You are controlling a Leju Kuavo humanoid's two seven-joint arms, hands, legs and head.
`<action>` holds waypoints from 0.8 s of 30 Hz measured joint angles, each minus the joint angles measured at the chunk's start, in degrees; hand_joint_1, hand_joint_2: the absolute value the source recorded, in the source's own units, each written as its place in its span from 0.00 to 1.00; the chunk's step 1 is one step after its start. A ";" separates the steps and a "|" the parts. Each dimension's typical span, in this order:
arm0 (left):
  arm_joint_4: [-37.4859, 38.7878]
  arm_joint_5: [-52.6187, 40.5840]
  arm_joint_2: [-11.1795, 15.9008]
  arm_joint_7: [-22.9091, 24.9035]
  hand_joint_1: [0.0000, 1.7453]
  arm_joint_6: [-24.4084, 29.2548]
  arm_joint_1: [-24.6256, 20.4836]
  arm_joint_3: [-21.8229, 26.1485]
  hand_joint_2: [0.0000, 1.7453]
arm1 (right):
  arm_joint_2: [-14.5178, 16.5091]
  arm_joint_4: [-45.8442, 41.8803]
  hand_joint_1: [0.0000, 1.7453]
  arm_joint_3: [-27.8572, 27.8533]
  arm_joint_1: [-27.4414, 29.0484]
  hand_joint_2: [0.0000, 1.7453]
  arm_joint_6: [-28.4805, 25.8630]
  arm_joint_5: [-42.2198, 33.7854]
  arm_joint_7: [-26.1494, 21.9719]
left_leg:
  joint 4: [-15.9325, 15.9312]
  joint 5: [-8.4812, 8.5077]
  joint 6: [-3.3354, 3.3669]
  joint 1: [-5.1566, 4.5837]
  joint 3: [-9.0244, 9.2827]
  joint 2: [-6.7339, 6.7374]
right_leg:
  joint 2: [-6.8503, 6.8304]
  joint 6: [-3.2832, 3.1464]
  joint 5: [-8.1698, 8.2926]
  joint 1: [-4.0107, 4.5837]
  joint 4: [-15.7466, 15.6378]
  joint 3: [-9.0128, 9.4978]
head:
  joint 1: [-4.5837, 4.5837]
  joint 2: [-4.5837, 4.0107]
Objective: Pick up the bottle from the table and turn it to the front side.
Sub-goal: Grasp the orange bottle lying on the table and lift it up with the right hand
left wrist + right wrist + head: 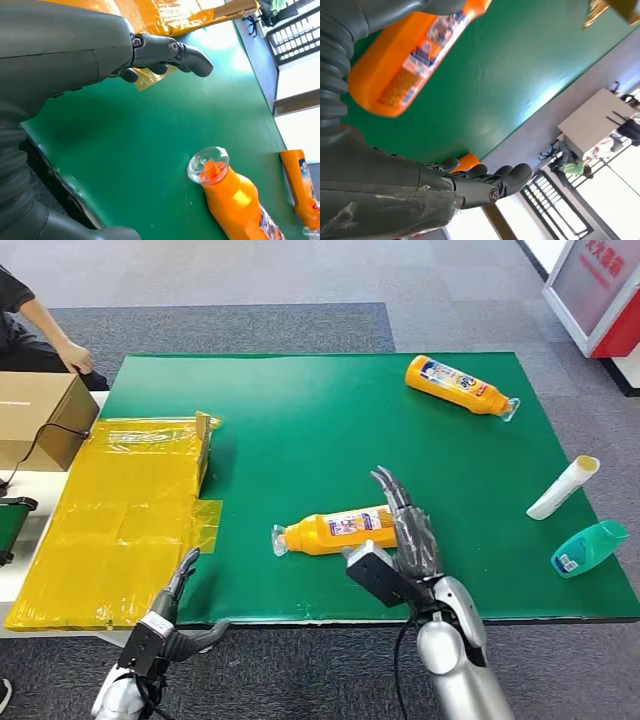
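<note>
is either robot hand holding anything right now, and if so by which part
Nothing is held. The right robot hand is open at the base end of the near orange bottle, fingers extended, not closed on it. The left robot hand is open at the table's near edge.

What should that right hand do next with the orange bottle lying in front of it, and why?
Probably close the fingers around it. The right hand is open right at the base end of the near orange bottle, which lies flat on the green table, not yet gripped, so it cannot be lifted or turned.

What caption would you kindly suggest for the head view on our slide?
Open right robot hand reaches over an orange bottle lying on the green table.
</note>
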 joint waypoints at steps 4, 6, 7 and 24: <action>1.27 1.67 0.94 0.00 0.00 0.66 -1.04 -0.78 1.00 | -1.52 6.17 0.00 0.26 -5.90 1.00 0.15 4.18 2.06 | 0.00 0.06 0.04 0.00 0.00 0.00 | 0.00 0.02 0.06 -0.01 0.00 0.01 | 0.00 0.00; 2.09 2.73 1.63 0.00 0.00 1.09 -1.72 -1.61 1.00 | -2.66 11.17 0.00 0.76 -9.63 1.00 0.79 6.30 2.96 | 0.00 0.07 0.05 0.00 -0.01 -0.01 | -0.01 0.03 0.08 -0.02 0.00 0.02 | 0.01 0.00; 2.46 3.17 1.94 0.00 0.00 1.27 -2.04 -2.06 1.00 | -3.24 13.86 0.00 1.15 -11.40 1.00 1.37 7.16 3.29 | 0.00 0.08 0.06 -0.01 -0.01 -0.01 | -0.01 0.03 0.09 -0.02 0.00 0.02 | -0.01 0.00; 6.67 9.72 6.41 -0.01 0.00 3.23 -4.83 -9.69 1.00 | -11.66 54.17 0.00 11.62 -33.29 1.00 18.78 10.77 -0.71 | 0.01 0.13 0.07 -0.02 0.00 -0.05 | -0.09 0.03 0.09 -0.03 0.00 0.02 | -0.01 0.00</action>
